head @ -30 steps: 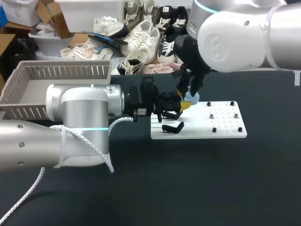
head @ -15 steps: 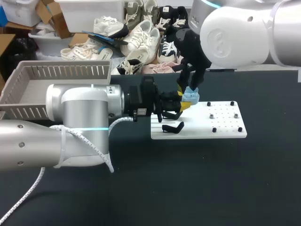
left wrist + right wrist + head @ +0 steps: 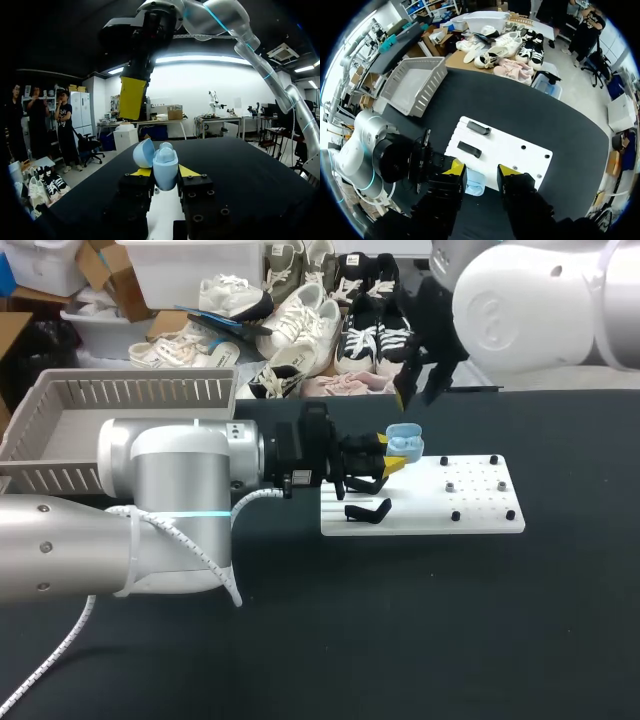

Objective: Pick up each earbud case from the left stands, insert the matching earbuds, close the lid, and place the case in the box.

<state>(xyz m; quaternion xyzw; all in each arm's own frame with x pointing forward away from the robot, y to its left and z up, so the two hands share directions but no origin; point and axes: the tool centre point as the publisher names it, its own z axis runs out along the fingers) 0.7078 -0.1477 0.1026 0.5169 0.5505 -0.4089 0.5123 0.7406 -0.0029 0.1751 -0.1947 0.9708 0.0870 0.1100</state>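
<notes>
My left gripper (image 3: pixel 386 464) is shut on a light blue earbud case (image 3: pixel 405 443) and holds it over the white board (image 3: pixel 470 502). In the left wrist view the case (image 3: pixel 165 169) sits upright between the yellow tips, its lid (image 3: pixel 143 153) swung open, with an earbud top showing inside. My right gripper (image 3: pixel 421 390) hangs open above and behind the case, holding nothing. Its wrist view looks straight down: the case (image 3: pixel 474 183) lies below the gap between its fingers (image 3: pixel 481 170).
Two black stands (image 3: pixel 479 128) (image 3: pixel 469 149) lie on the board's left part, and several small black pegs dot its right part (image 3: pixel 492 486). A grey slatted basket (image 3: pixel 60 468) stands at the table's far left, behind my left arm.
My right gripper has lifted off the case and risen up and to the right, its fingers parting slightly. The left gripper and the case have stayed put.
</notes>
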